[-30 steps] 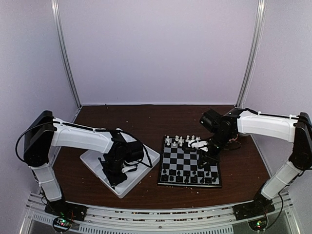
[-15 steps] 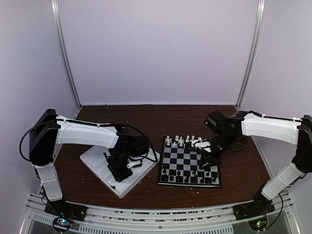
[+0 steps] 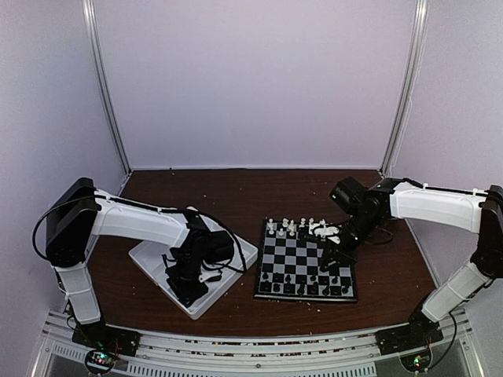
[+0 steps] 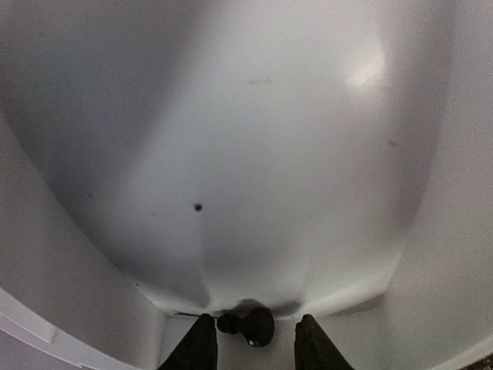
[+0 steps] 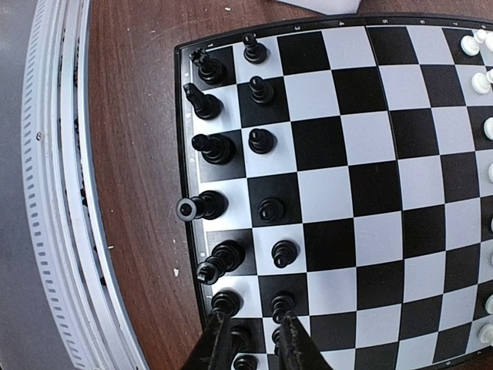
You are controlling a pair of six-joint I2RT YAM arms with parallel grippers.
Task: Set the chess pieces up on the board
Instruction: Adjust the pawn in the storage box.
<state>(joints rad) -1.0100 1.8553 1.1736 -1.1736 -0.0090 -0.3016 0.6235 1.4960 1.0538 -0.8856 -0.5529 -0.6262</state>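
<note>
My left gripper [image 4: 248, 347], narrowly parted, flanks a glossy, round-headed black pawn [image 4: 248, 326] in the smooth white tray [image 4: 269, 154]. My right gripper [image 5: 253, 343] is narrow over the checkered board [image 5: 370, 193]; I cannot tell whether it grips.

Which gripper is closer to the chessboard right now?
Right. The right gripper hangs over the board's right side; the left gripper is down in the tray, left of the board.

Overview from high behind arms [image 3: 141, 224]; left wrist close over tray [image 4: 308, 154], right wrist over board [image 5: 370, 154], both within overview.
</note>
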